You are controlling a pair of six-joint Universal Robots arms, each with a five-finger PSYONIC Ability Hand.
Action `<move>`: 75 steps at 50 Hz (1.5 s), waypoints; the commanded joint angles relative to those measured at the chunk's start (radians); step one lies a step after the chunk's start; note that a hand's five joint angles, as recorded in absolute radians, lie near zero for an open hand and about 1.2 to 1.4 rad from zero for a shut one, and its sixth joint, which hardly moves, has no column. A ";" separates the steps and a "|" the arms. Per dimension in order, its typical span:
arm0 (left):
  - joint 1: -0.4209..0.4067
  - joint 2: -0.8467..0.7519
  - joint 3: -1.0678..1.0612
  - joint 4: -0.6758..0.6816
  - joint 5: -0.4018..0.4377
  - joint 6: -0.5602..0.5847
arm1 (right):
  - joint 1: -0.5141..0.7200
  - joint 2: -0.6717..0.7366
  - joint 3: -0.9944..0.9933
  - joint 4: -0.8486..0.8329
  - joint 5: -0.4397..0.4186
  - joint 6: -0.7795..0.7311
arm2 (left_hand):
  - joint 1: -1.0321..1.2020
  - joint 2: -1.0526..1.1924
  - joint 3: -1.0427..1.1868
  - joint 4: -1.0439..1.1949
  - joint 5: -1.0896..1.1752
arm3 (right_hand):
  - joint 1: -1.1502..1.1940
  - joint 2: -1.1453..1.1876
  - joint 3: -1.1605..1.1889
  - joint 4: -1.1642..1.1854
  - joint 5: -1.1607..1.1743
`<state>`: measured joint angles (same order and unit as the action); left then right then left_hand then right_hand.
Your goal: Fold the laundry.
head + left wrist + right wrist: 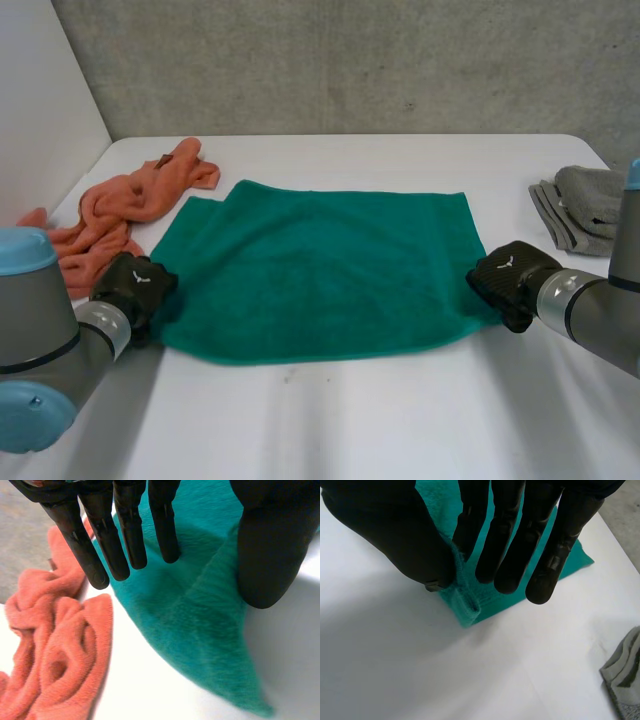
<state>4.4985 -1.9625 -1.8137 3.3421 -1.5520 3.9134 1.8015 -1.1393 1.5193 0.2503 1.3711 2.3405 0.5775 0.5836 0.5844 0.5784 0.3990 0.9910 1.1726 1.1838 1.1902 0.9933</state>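
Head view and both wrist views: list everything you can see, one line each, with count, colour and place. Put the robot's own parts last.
green towel: one, green, spread flat mid-table between the hands.
orange towel: one, orange, crumpled at the table's far left, beside the green towel.
grey cloth: one, grey, folded, by the table's right edge.
table: one, white, under all three.
wall: one, grey, behind the table.
left hand: one, black, at the green towel's near left corner, fingers straight.
right hand: one, black, at its near right corner, pinching the edge.
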 commanded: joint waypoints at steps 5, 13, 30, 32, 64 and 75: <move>0.071 -0.007 -0.027 0.137 0.004 0.000 | -0.025 0.006 0.094 -0.135 -0.004 0.039 | 0.068 0.061 0.061 0.067 0.071 | 0.405 0.224 0.213 0.206 0.228; 0.103 -0.007 -0.047 0.132 0.035 0.000 | -0.024 0.004 0.113 -0.158 -0.003 0.039 | 0.082 0.076 0.075 0.081 0.086 | 0.405 0.224 0.213 0.206 0.228; 0.123 0.158 -0.133 0.022 0.061 0.011 | -0.025 -0.042 0.139 -0.063 0.006 -0.015 | 0.819 0.813 0.812 0.818 0.823 | 0.405 0.224 0.213 0.206 0.228; 0.130 0.194 -0.154 -0.028 0.056 0.021 | -0.042 -0.106 0.156 0.040 0.008 -0.080 | 0.819 0.813 0.812 0.818 0.823 | 0.405 0.224 0.213 0.206 0.228; -0.024 -0.102 0.218 0.042 0.001 0.035 | -0.018 -0.001 -0.025 -0.134 0.138 -0.173 | 0.819 0.813 0.812 0.818 0.823 | 0.405 0.224 0.213 0.206 0.228; -0.084 -0.404 0.568 0.146 -0.080 0.046 | 0.036 0.306 -0.367 -0.250 0.212 -0.181 | 0.819 0.813 0.812 0.818 0.823 | 0.405 0.224 0.213 0.206 0.228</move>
<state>4.4383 -2.2339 -1.4123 3.4761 -1.5928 3.9558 1.8127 -0.9684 1.3129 0.0211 1.5593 2.1647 1.1483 1.1917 1.1876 1.1985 0.9643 0.9910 1.1726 1.1838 1.1902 0.9934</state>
